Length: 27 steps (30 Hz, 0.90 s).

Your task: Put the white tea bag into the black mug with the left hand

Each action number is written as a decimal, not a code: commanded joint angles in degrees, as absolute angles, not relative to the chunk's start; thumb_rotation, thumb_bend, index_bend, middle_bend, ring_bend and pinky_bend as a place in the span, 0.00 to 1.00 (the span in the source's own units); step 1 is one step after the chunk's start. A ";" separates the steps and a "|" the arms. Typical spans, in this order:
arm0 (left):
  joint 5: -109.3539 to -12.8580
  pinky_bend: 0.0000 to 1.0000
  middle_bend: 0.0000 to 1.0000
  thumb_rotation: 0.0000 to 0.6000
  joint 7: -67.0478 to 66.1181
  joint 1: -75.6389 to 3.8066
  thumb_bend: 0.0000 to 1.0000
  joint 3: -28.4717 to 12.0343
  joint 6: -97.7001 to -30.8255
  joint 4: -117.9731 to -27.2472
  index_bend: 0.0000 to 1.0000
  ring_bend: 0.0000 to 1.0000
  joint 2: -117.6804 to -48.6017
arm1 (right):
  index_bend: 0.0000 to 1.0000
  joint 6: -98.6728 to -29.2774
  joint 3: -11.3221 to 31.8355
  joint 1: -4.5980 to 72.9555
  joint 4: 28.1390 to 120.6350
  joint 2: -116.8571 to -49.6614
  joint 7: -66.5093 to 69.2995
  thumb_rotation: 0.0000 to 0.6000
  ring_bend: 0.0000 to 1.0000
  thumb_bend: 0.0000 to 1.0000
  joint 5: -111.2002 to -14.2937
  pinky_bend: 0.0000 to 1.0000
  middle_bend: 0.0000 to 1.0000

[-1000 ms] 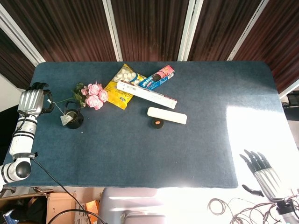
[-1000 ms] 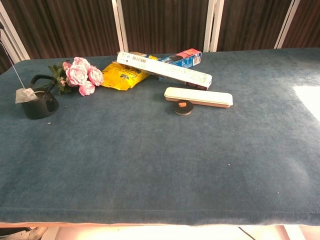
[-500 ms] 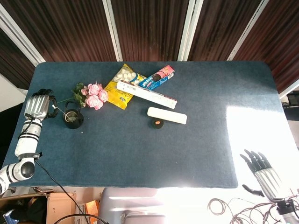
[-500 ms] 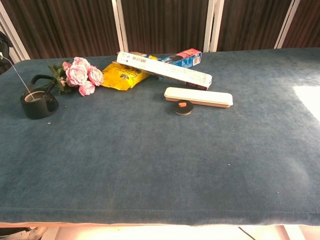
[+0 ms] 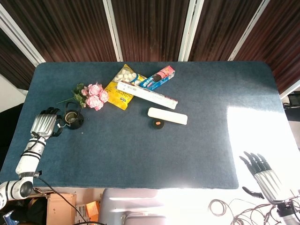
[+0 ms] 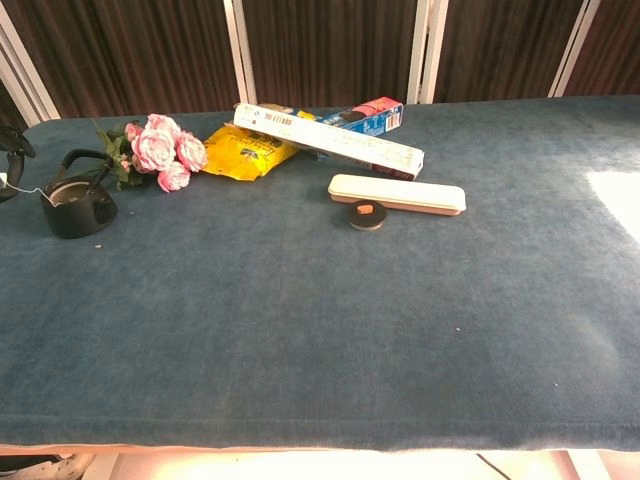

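The black mug (image 5: 73, 120) (image 6: 76, 207) stands near the table's left edge, beside the pink flowers. Inside it lies the white tea bag (image 6: 66, 193), showing only as a pale patch below the rim. Its thin string (image 6: 28, 188) runs out over the rim to the left. My left hand (image 5: 45, 124) is low over the table just left of the mug, fingers curled, and holds the string's end. In the chest view only a sliver of that hand (image 6: 10, 160) shows at the left border. My right hand (image 5: 261, 174) hangs off the table at the lower right, fingers spread and holding nothing.
Pink flowers (image 5: 94, 95) lie right behind the mug. Further right are a yellow snack bag (image 5: 120, 87), a long white box (image 5: 147, 94), a blue and pink packet (image 5: 158, 78), a white case (image 5: 167, 116) and a small black disc (image 5: 158, 123).
The tea bag hung at the left rim of the mug a second ago and has gone down into it. My left hand has dropped and come forward toward the table, the string slackening to nearly level.
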<state>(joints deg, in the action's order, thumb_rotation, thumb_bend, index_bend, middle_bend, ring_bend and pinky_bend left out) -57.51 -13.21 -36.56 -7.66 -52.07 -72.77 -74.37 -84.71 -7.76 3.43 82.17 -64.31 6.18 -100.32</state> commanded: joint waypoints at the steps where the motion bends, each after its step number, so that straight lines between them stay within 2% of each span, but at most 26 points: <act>1: -58.19 0.22 0.19 1.00 -13.51 -35.30 0.31 -6.68 -53.00 -74.89 0.26 0.10 -73.86 | 0.00 -84.82 -7.78 3.40 82.17 -64.26 6.26 1.00 0.00 0.11 -100.40 0.00 0.00; 3: -58.47 0.22 0.14 1.00 -14.16 -34.52 0.18 -5.89 -53.42 -76.71 0.08 0.07 -73.10 | 0.00 -84.96 -7.80 3.36 82.15 -64.26 6.32 1.00 0.00 0.11 -100.50 0.00 0.00; 5: -59.15 0.22 0.09 1.00 -15.03 -33.61 0.10 -4.96 -54.29 -78.94 0.01 0.04 -72.28 | 0.00 -85.04 -7.85 3.34 82.10 -64.26 6.34 1.00 0.00 0.11 -100.63 0.00 0.00; 8: -59.85 0.21 0.05 1.00 -16.39 -32.24 0.04 -3.58 -55.55 -81.93 0.00 0.01 -71.33 | 0.00 -84.98 -7.98 3.34 82.10 -64.29 6.22 1.00 0.00 0.11 -100.81 0.00 0.00; 13: -62.32 0.19 0.01 1.00 -17.06 -29.17 0.00 -1.68 -59.66 -87.08 0.00 0.00 -69.64 | 0.00 -85.41 -8.14 3.17 82.15 -64.27 6.09 1.00 0.00 0.11 -101.22 0.00 0.00; 19: -75.09 0.16 0.00 1.00 -8.18 -19.64 0.01 2.81 -74.56 -91.31 0.00 0.00 -68.21 | 0.00 -85.69 -8.16 3.03 82.12 -64.21 6.09 1.00 0.00 0.11 -101.31 0.00 0.00; 23: -83.89 0.13 0.00 1.00 1.49 -13.47 0.01 7.12 -82.42 -88.06 0.00 0.00 -69.08 | 0.00 -85.95 -8.29 2.82 82.32 -64.05 5.83 1.00 0.00 0.11 -101.44 0.00 0.00; 27: -90.87 0.12 0.00 1.00 3.04 -10.33 0.02 9.51 -88.36 -85.97 0.00 0.00 -68.81 | 0.00 -86.28 -8.25 2.56 82.54 -63.97 5.46 1.00 0.00 0.11 -101.38 0.00 0.00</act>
<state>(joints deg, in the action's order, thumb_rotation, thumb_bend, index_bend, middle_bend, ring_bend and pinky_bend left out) -85.52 1.18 -13.50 6.72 -83.30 -87.78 -68.92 -86.25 -8.25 2.59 82.49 -63.99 5.48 -101.38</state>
